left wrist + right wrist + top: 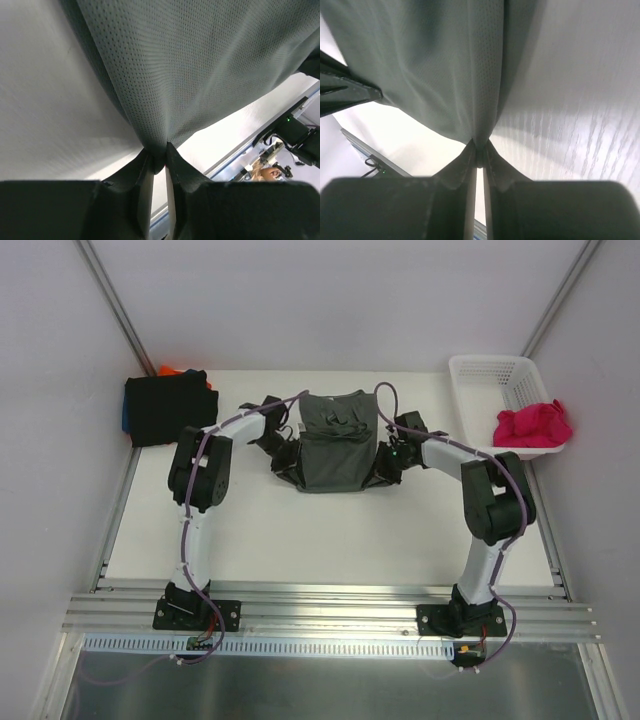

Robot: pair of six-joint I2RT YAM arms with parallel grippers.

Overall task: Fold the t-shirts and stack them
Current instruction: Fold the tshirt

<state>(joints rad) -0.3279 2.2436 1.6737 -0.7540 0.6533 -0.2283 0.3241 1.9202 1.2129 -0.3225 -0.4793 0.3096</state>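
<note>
Left end effector (159, 158), t-shirt (200, 65) edge mostly hidden

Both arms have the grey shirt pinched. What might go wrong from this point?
The left end effector and right end effector each pinch only a thin gather of the dark grey t-shirt, so the cloth may slip out during a lift. The shirt also looks bunched at its far edge, so the fold could come out crooked.
</note>
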